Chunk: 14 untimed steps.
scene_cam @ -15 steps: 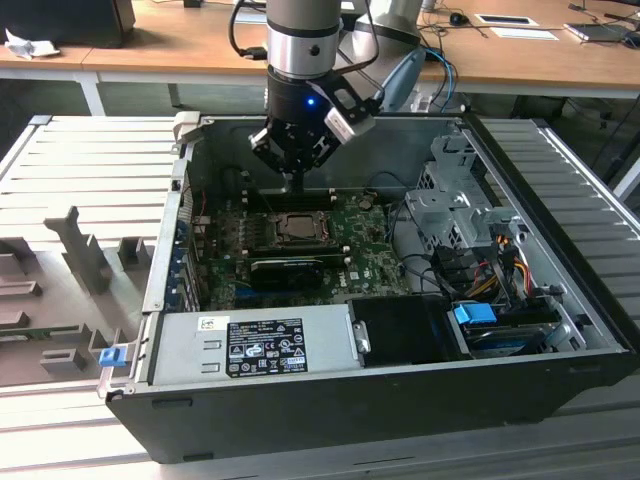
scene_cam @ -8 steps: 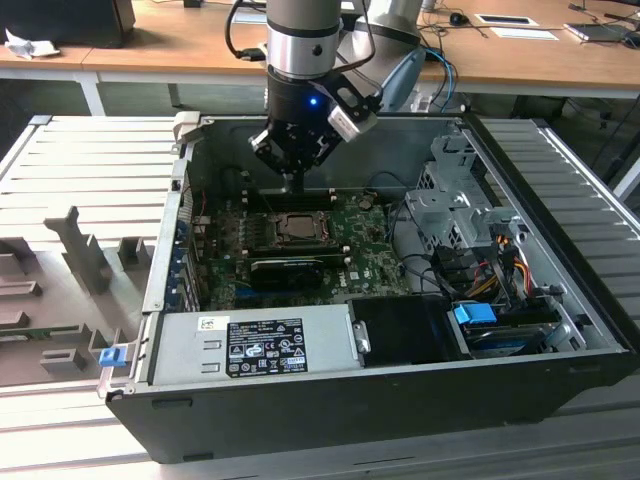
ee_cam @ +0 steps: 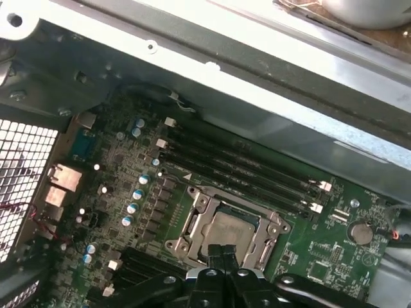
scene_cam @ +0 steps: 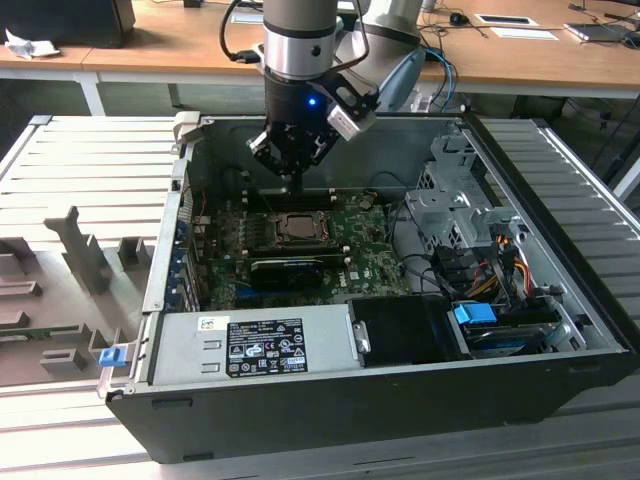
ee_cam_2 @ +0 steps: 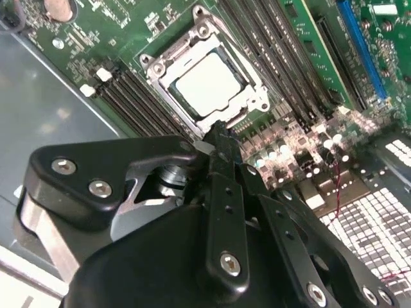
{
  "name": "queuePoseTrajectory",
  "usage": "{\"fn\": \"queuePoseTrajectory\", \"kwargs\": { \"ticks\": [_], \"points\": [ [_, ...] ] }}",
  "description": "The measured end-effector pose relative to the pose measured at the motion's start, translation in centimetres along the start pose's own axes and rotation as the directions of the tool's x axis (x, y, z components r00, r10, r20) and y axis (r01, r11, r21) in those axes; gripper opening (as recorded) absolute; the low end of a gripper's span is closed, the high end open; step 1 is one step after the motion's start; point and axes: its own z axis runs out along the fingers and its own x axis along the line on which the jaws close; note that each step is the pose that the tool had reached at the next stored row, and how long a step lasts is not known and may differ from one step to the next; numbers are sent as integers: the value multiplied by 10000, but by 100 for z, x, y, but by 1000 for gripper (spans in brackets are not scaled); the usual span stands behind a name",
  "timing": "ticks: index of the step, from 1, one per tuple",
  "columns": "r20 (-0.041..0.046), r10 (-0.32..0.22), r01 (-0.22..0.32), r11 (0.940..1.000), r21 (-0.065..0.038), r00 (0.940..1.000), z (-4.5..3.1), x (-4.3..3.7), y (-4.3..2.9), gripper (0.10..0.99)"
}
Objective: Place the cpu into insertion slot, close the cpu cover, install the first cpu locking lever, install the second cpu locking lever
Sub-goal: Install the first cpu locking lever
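The cpu (ee_cam_2: 209, 83) lies flat in the insertion slot (scene_cam: 268, 232), its pale silvery face up, on the green board inside the open computer case. The cpu cover (ee_cam_2: 158, 72), a silvery metal frame, lies down around the chip, which shows through its window. In the first wrist view the cpu (ee_cam: 234, 228) and the cover (ee_cam: 192, 221) sit just beyond my fingertips. My gripper (scene_cam: 291, 183) hangs a little above the board at the socket's far edge. Its black fingers (ee_cam_2: 219, 138) are pressed together, shut on nothing. I cannot tell how the locking levers stand.
A bank of black memory slots (scene_cam: 285, 268) lies just in front of the socket. Black memory slots (ee_cam: 244, 170) run along its far side, next to the case wall (ee_cam: 270, 122). A power supply (scene_cam: 250, 345) fills the front; a drive cage (scene_cam: 450, 190) and cables stand at the exterior view's right.
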Motion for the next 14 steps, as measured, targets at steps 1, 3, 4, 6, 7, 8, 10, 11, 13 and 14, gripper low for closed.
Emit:
{"fn": "queuePoseTrajectory", "kwargs": {
  "ticks": [1, 3, 4, 6, 7, 8, 10, 11, 13, 14],
  "points": [
    [1, 83, -83, 10000, 2, 10000, 2, 0, 0, 106],
    [7, 588, -588, 9983, 5, 9983, 6, 1, 0, 106],
    [11, 852, -852, 9964, 6, 9964, 8, 1, 0, 106],
    [18, 1389, -1389, 9903, 10, 9903, 14, 0, 1, 106],
    [20, 1507, -1507, 9886, 12, 9886, 17, 0, 1, 106],
    [18, 1701, -1701, 9854, 23, 9854, 20, 1, 0, 106],
    [20, 2074, -2075, 9782, 35, 9782, 27, 1, 0, 106],
    [22, 2221, -2221, 9750, 37, 9750, 30, 1, 0, 106],
    [31, 2696, -2696, 9630, 37, 9630, 42, 1, 0, 106],
    [32, 2856, -2857, 9583, 37, 9583, 47, 1, 0, 106]
  ]
}}
